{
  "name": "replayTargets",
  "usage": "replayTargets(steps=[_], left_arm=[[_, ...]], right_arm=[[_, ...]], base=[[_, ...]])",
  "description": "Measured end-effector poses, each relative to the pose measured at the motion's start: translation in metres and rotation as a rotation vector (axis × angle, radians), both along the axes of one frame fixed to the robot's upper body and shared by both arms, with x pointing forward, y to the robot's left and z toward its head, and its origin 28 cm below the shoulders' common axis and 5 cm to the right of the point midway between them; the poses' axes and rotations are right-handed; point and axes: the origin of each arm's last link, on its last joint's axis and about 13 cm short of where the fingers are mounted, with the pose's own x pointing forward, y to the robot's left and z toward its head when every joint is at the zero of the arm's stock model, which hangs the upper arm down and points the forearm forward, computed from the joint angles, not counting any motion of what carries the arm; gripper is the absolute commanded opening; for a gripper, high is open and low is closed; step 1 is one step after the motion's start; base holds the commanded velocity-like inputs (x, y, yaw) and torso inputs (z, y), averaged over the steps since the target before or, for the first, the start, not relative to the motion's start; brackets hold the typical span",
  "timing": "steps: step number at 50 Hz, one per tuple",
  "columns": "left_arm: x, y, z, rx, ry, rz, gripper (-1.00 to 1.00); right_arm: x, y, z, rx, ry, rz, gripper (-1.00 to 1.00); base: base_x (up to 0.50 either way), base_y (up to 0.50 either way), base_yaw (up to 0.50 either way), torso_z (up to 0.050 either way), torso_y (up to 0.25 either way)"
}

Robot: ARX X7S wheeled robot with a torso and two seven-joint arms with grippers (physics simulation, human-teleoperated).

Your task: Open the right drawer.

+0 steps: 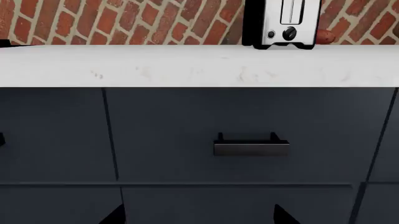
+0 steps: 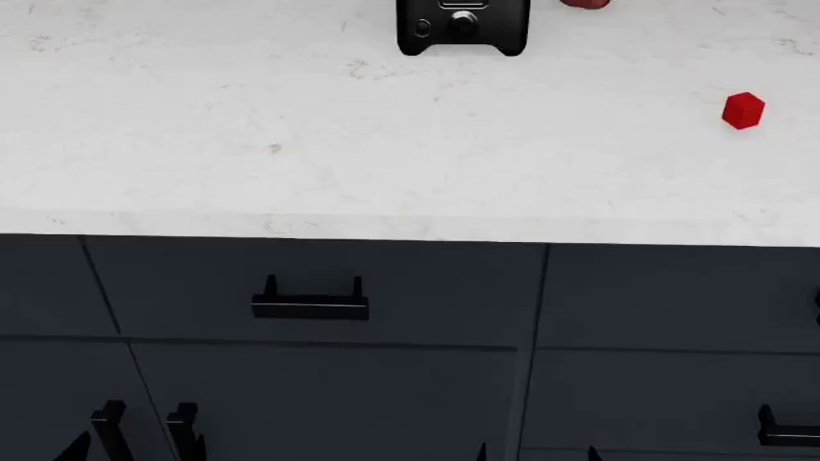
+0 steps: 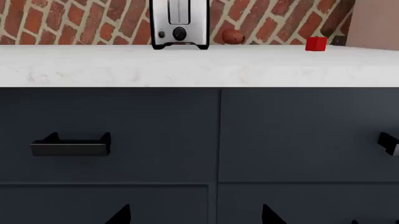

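right hand [image 3: 194, 214], spread and empty, should move well right of the toaster [image 3: 179, 23] to reach right drawer [image 3: 305, 135]'s handle [image 3: 389, 143].

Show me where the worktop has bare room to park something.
The worktop is bare from the toaster leftward and along the whole front edge. Also bare is the stretch between the round brown-red item and the red cube. It is crowded only behind the toaster.

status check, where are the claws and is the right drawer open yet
Both claws low, clear of the cabinet fronts, touching nothing. Right drawer shut, flush under the counter; its handle barely in view at the frame edge. Nothing blocking it.
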Motion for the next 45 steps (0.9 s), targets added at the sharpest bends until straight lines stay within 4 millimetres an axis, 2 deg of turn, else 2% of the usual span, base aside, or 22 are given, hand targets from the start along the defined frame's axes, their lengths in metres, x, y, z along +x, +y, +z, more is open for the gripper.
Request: replayTargets(steps=[33, 45], left_arm=[[-0.0011, -0.0004, -0.0015, 0.021, 0.01, -0.024, 1.0], [-0.0009, -0.0001, -0.0022, 0.024, 0.013, -0.025, 1.0]], right_arm=[[0.0001, 0.0002, 0.0022, 0.006, -0.006, -0.004, 1.0], [0.0001, 0.0001, 0.0013, 0.009, -0.003, -0.002, 1.0]], base=[[0.0, 0.0, 0.0, 0.0, 0.0], [0.0, -0.27, 0.0, 0.0, 0.0]])
